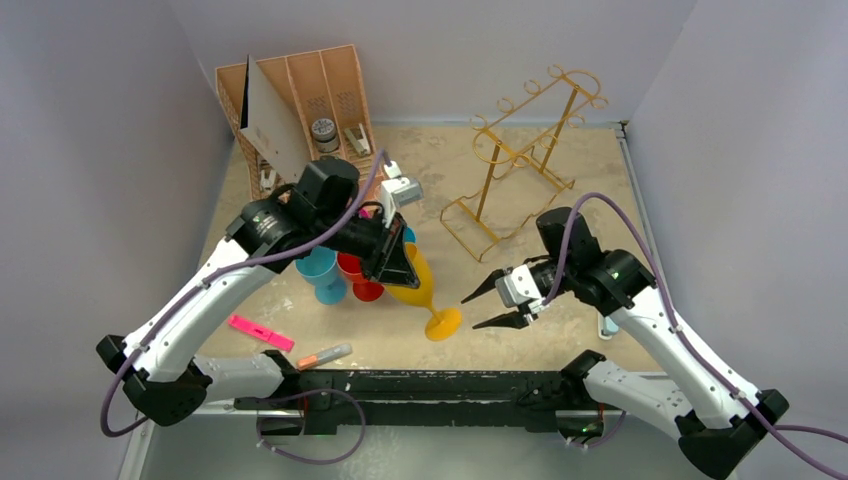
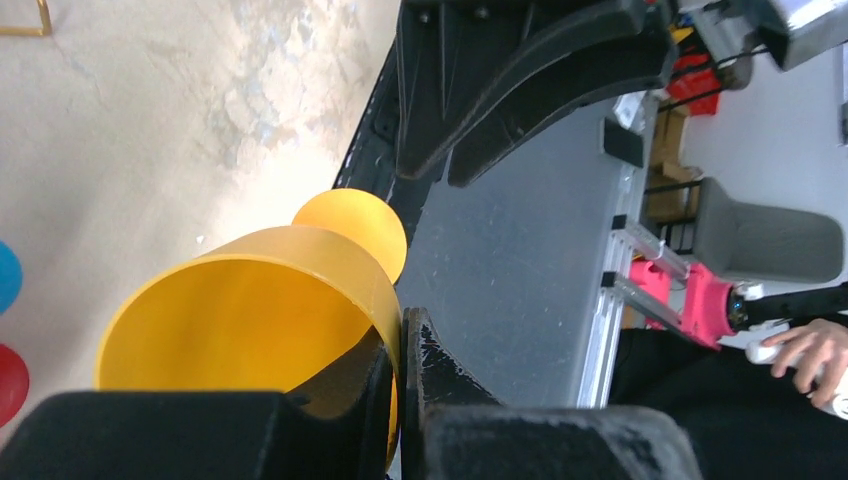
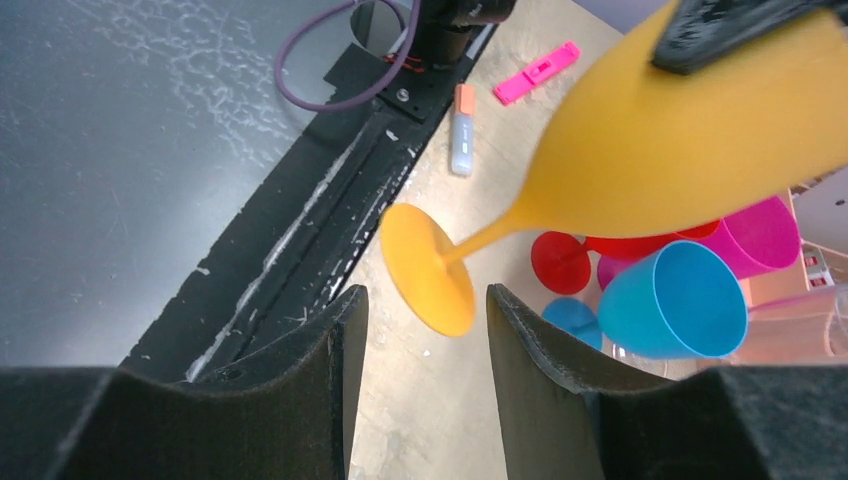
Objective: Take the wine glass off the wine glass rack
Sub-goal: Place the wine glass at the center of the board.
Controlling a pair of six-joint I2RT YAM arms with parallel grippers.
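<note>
The orange wine glass [image 1: 420,288] hangs tilted in my left gripper [image 1: 400,265], its foot [image 1: 443,322] well above the table. In the left wrist view the fingers are shut on the glass rim [image 2: 250,320], one finger inside the bowl and one outside [image 2: 405,335]. My right gripper [image 1: 470,311] is open just right of the foot. In the right wrist view the foot [image 3: 425,265] sits just ahead of the gap between its open fingers [image 3: 425,300]. The gold wire wine glass rack [image 1: 520,155] stands at the back right with nothing hanging on it.
A blue glass [image 1: 320,270], a red glass [image 1: 360,275] and a pink glass [image 3: 760,235] stand together left of the orange one. A tan slotted organiser [image 1: 295,105] is at the back left. A pink marker [image 1: 260,332] and an orange-grey marker [image 1: 325,354] lie near the black front rail [image 1: 400,385].
</note>
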